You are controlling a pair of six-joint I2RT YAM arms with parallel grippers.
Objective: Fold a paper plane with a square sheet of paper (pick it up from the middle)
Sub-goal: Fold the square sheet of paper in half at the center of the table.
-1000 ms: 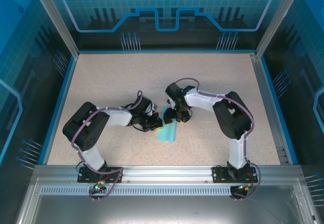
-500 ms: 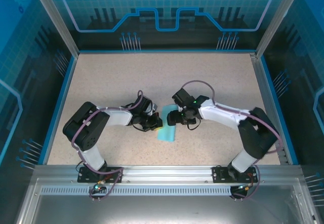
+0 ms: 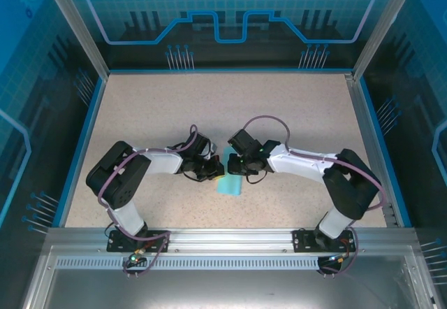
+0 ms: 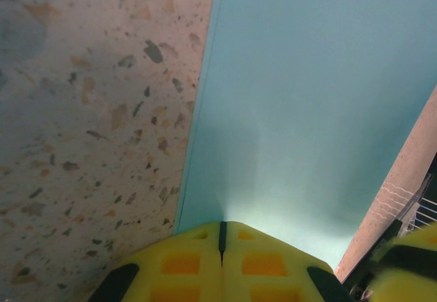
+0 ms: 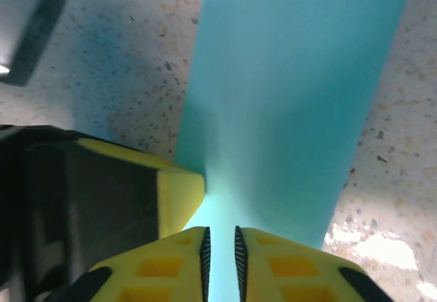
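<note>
The square sheet of paper (image 3: 230, 184) lies folded into a narrow cyan strip on the speckled table between both grippers. My left gripper (image 3: 217, 172) is at its left edge. In the left wrist view the left gripper (image 4: 222, 224) is shut, its tips pinching the paper (image 4: 307, 97), and a soft crease runs out from them. My right gripper (image 3: 237, 173) sits over the strip's middle. In the right wrist view the right gripper (image 5: 220, 231) has its jaws a narrow slit apart, with paper (image 5: 293, 90) showing through the slit. A left finger (image 5: 181, 193) touches the strip's edge beside it.
The speckled tabletop (image 3: 174, 113) has a blue rim, and glass walls stand round it. Both arms' elbows (image 3: 115, 173) (image 3: 353, 176) rest low at either side. A yellow part of the right gripper (image 4: 410, 247) shows beside the paper's far edge.
The right arm has stretched out low and lifted its gripper a little above the paper, and its jaws have narrowed from wide to a slit. The left gripper has stayed put.
</note>
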